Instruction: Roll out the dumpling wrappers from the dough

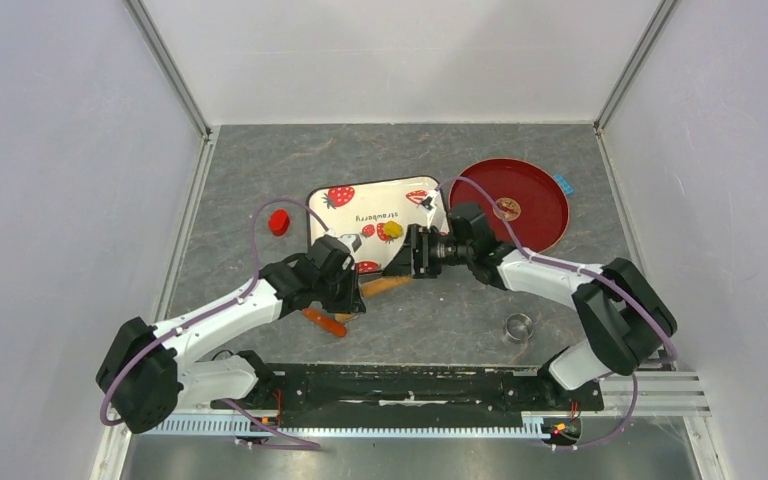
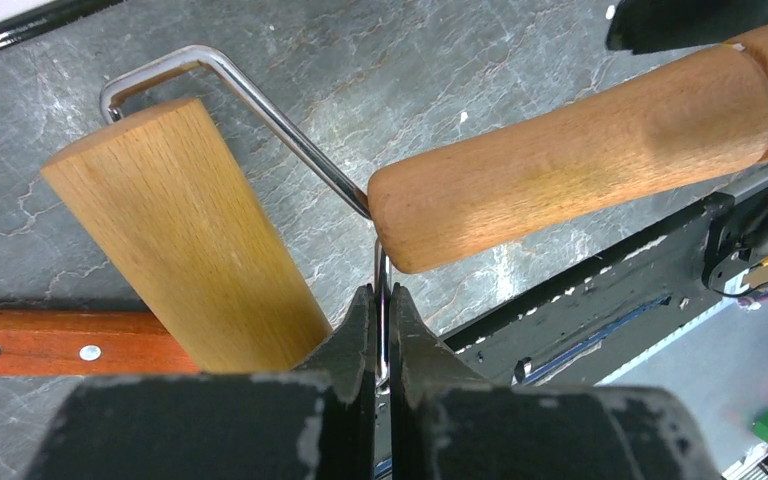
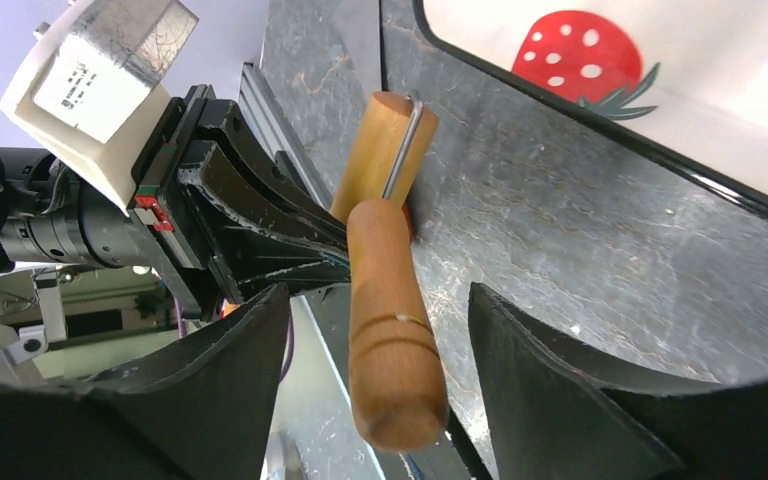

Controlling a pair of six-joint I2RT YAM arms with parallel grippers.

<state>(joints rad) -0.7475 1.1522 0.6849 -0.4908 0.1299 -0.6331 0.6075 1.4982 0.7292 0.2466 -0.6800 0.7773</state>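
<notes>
The roller handle (image 3: pixel 392 340) lies between the fingers of the right gripper (image 3: pixel 378 300), its long axis in line with them. A gap shows on each side, so the jaws are partly open and hold nothing. The left gripper (image 2: pixel 382 325) is pinched shut on the roller's wire frame (image 2: pixel 260 105). The dough (image 1: pixel 392 231), a small bright-yellow lump, sits on the strawberry tray (image 1: pixel 380 195), just beyond both grippers and nearer the right one.
</notes>
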